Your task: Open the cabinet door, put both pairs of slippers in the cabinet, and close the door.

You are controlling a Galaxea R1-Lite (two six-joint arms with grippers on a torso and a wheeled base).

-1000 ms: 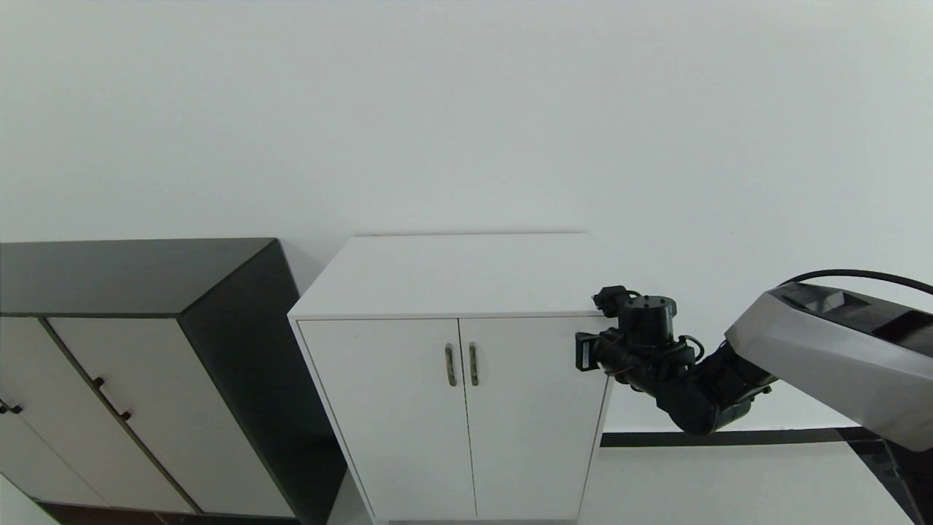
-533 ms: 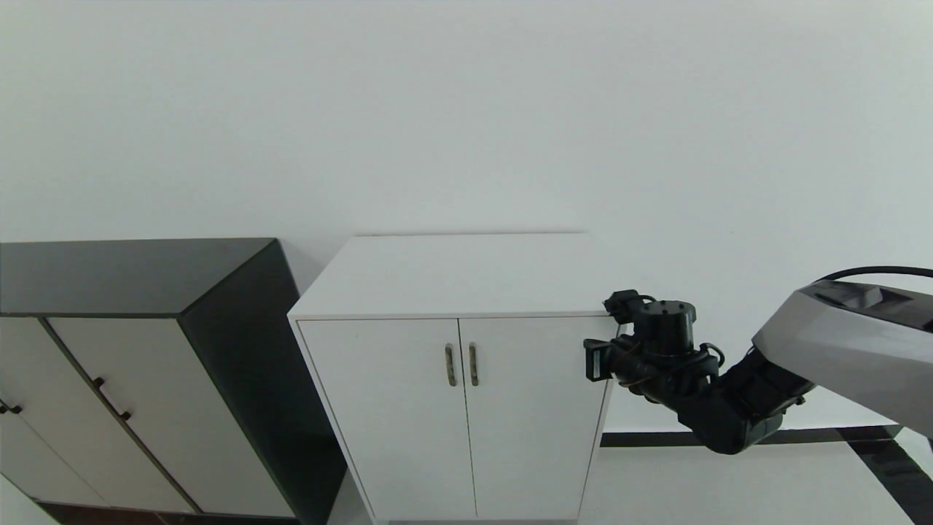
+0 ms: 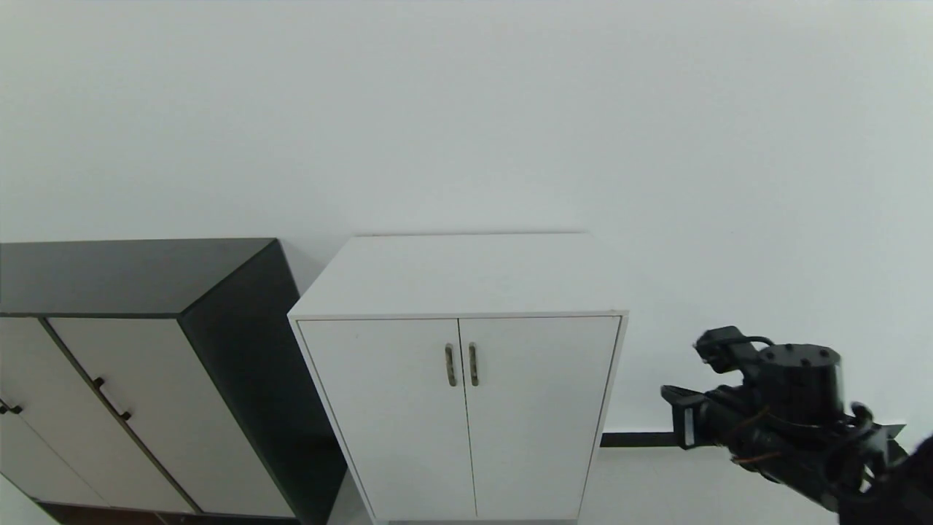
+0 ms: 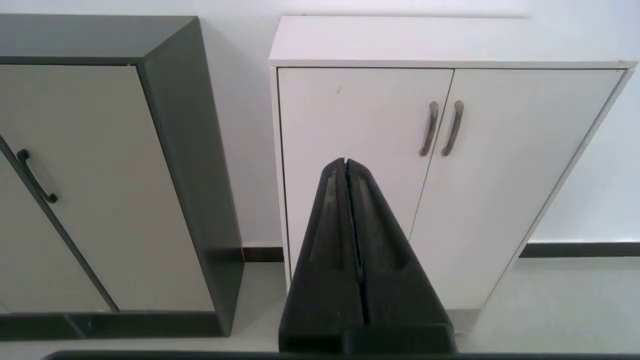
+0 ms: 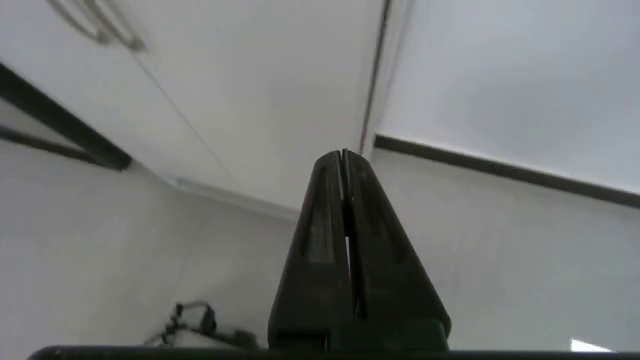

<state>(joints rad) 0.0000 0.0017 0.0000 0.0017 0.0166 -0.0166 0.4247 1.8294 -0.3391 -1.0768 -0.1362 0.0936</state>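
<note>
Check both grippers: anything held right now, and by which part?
Nothing is held. The left gripper and the right gripper are both shut with nothing in them. The white cabinet has both doors closed, and neither gripper touches it.

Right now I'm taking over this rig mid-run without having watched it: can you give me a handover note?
Left gripper: shut, empty, held back from the white cabinet, facing its front.
Right gripper: shut, empty, off to the cabinet's right side, clear of it.
Cabinet: both doors closed, handles side by side at the middle seam.
Done: cannot tell; the closed doors hide whether any slippers are inside.
To do: check inside first; if no slippers are there, the whole job remains: open, load both pairs, close.
</note>
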